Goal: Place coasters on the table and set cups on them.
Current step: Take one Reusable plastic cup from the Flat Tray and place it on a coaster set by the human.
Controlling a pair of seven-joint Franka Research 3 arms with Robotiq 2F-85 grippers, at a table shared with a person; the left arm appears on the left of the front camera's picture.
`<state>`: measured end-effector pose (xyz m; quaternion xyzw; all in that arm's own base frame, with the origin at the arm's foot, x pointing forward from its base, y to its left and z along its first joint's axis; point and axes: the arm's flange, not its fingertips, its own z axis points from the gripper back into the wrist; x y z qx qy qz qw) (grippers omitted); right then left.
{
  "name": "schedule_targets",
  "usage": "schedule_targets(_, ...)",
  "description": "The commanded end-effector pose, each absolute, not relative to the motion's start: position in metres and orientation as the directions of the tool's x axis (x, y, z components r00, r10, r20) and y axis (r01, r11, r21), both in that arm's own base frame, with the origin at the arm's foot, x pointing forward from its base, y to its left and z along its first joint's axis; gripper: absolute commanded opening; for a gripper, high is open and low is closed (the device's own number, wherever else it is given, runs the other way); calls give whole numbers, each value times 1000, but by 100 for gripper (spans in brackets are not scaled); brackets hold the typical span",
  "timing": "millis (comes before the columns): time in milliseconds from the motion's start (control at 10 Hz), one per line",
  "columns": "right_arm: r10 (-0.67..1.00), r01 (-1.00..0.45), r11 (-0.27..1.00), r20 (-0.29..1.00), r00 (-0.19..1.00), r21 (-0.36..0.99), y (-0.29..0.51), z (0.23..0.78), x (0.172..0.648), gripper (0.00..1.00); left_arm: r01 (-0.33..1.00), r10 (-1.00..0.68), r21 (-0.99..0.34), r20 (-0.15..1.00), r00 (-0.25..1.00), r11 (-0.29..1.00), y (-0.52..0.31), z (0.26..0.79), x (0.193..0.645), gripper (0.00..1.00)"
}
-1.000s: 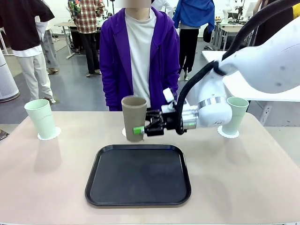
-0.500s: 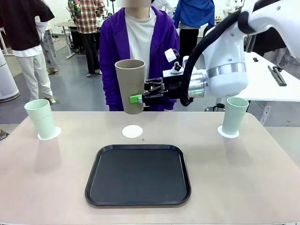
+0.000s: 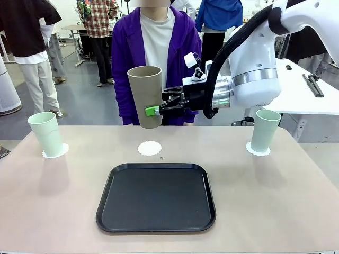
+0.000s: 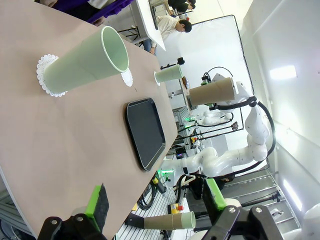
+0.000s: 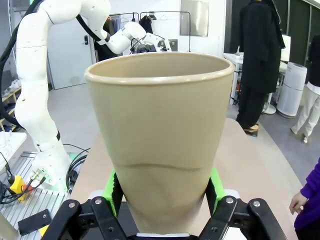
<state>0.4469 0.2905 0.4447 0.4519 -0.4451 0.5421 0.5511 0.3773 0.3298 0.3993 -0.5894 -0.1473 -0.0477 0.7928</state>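
- Two of my three cups are already seated: a mint green tumbler (image 3: 46,134) stands on its scalloped coaster (image 3: 55,151) at the far left of the beige-pink table (image 3: 47,206), and a second mint tumbler (image 3: 264,130) stands on its coaster (image 3: 258,150) at the far right.
- A third coaster (image 3: 150,148) lies bare at the middle of the far side, just beyond the black tray (image 3: 156,197) — nothing rests on it yet.
- The tan-brown tumbler (image 3: 145,96) is in the air, well above that bare coaster and slightly to its left, in front of a person in a purple hoodie (image 3: 127,63).
- My right gripper (image 3: 159,108) is clamped on the tumbler's lower part, green pads pressed to either side; my right wrist view shows the cup's (image 5: 159,137) wall rising upright between my fingers (image 5: 114,192).
- My right arm reaches in from the right, forearm roughly level, wrist turned sideways so the cup hangs nearly upright with a slight lean.
- My left gripper (image 4: 155,207) holds nothing — its fingers stand wide apart, well above the table near its edge, looking along the tabletop towards the left mint tumbler (image 4: 85,62).
- What I judge is left: lower the brown tumbler onto the middle coaster and let go.
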Motion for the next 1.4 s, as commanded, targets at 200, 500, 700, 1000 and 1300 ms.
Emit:
schedule_targets(200, 178, -1000, -10, 984, -7, -5, 292, 435, 468, 81, 242, 103, -921, 285, 953, 305, 330, 402, 376, 100)
schedule_targets(500, 155, -999, -33, 988, -28, -23, 297, 406, 524, 81, 242, 103, -921, 285, 953, 305, 330, 402, 376, 100)
schedule_targets(700, 158, -999, -37, 987, -32, -26, 305, 390, 554, 81, 242, 103, -921, 285, 953, 305, 330, 402, 376, 100)
schedule_targets(1000, 147, -1000, -11, 989, -4, -2, 308, 369, 591, 81, 242, 103, -921, 285, 953, 305, 330, 402, 376, 100)
schedule_targets(1300, 143, -999, -3, 989, 42, 43, 308, 353, 609, 81, 242, 103, -921, 285, 953, 305, 330, 402, 376, 100)
